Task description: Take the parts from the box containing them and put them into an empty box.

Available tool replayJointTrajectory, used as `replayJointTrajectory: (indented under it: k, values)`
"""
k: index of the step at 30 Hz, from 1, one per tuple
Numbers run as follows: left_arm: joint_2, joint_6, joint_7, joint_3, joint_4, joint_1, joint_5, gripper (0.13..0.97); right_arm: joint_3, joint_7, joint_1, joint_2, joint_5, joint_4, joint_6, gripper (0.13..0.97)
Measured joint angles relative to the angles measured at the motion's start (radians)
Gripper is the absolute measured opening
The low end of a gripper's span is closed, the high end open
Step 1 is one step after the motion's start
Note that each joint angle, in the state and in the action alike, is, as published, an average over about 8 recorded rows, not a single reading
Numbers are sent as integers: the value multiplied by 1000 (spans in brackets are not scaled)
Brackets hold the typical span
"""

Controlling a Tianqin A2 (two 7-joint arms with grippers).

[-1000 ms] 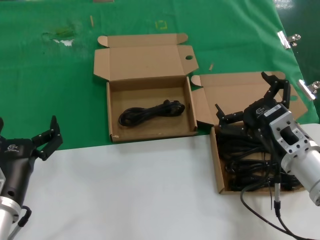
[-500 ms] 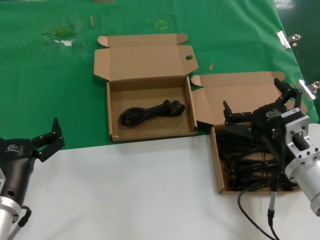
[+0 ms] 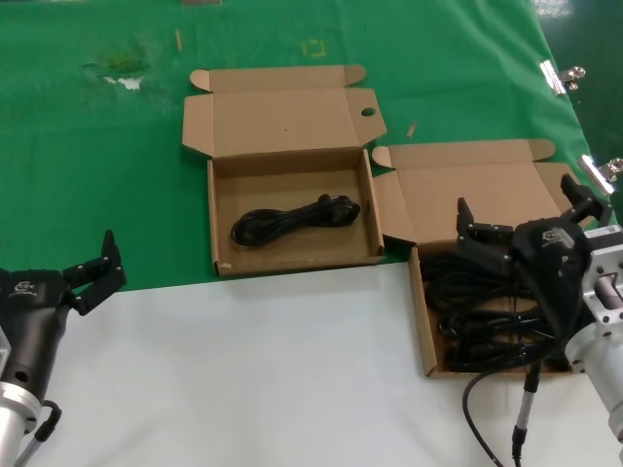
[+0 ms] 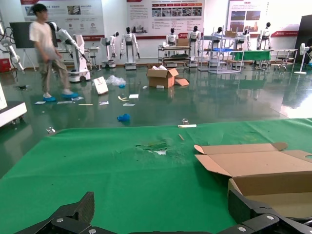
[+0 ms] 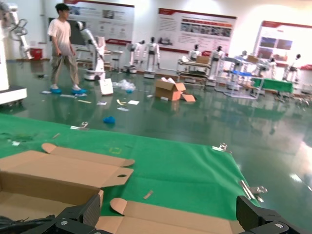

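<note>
Right gripper spread above the full box; left gripper idle at the table's near edge.

The right gripper (image 3: 531, 222) hangs with its fingers (image 3: 479, 236) released and wide apart, holding nothing, over the far end of the right box (image 3: 425, 341), which sits on the white table (image 3: 243, 370) with its lid lying back on the green cloth (image 3: 97, 175). Inside this box lies a tangled heap of cords (image 3: 477, 311), just below the fingers; whether they touch cannot be told. The left box (image 3: 219, 214), close by on the cloth, stands with its lid open and holds one looped cord (image 3: 292, 219) lying across its floor. The left gripper (image 3: 90, 272), fingers also spread and empty, hovers at the near left, far from both boxes.
</note>
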Motion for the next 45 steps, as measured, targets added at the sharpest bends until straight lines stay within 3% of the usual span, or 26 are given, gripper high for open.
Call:
replayJointTrajectory:
  k: [8,45]
  values:
    - [0,0,0,0,0,0,0,966,3,-5,-18,-5,52,7,29,966]
    - [0,0,0,0,0,0,0,966,3,-5,-19,-5,54,7,30,966]
